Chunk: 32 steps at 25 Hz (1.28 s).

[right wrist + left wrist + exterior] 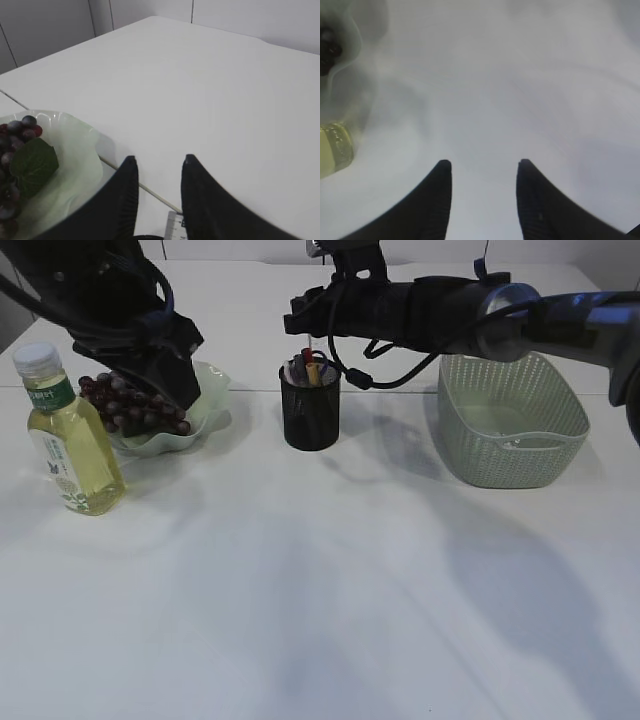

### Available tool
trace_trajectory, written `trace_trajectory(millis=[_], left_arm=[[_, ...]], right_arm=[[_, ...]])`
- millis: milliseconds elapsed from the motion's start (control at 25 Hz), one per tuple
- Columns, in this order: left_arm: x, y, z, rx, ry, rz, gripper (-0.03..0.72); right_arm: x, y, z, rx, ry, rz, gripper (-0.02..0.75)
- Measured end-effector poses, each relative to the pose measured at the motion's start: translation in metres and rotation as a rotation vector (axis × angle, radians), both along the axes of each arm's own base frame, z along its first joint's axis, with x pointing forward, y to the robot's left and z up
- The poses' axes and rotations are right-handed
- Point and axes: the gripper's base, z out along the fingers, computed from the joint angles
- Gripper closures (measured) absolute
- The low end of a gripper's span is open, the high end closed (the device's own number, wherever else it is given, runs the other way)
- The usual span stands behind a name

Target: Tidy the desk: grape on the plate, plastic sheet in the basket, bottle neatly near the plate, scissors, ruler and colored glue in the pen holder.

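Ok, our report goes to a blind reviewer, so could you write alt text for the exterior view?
On a white table, a black pen holder with pens stands in the middle, under the right arm's gripper. At left, grapes lie on a pale green plate beside a yellow bottle, the left gripper over them; a green basket sits at right.

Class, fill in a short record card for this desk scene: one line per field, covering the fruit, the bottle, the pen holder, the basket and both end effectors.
grapes: on the plate, bunch partly behind the left arm
bottle: upright, just beside the plate, yellow liquid, white cap
pen holder: black mesh, items standing inside
basket: pale green, empty
left end effector: open, nothing between fingers
right end effector: open, above the pen holder
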Motion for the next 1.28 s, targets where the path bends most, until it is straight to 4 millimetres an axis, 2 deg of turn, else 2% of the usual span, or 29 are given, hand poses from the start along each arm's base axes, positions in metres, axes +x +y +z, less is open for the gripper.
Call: trace_trajectory(millis=[240,640,800,920,1000,1120,1280], left_arm=[[0.002,0.001,0.0,0.014,-0.019,0.0,0.376],[0.002,0.002,0.0,0.019,-0.024,0.0,0.377],[0.002,0.002,0.0,0.02,-0.022,0.0,0.377],[0.001,0.002,0.0,0.027,-0.01,-0.002,0.379],[0.0,0.003,-0.001,0.032,-0.001,-0.003,0.379],[0.0,0.003,-0.001,0.033,0.002,-0.004,0.379],[-0.002,0.003,-0.001,0.041,0.022,-0.006,0.379]], right_arm=[[-0.001,0.0,0.012,0.108,0.043,-0.026,0.481],[-0.023,-0.013,0.103,0.382,0.041,-0.019,0.48],[-0.038,-0.021,0.134,0.603,0.17,0.118,0.48],[-0.048,-0.031,0.142,0.723,0.328,0.296,0.48],[-0.055,-0.039,0.141,0.724,0.412,0.408,0.48],[-0.068,-0.046,0.136,0.617,0.528,0.539,0.48],[-0.077,-0.051,0.13,0.332,0.671,0.491,0.48]])
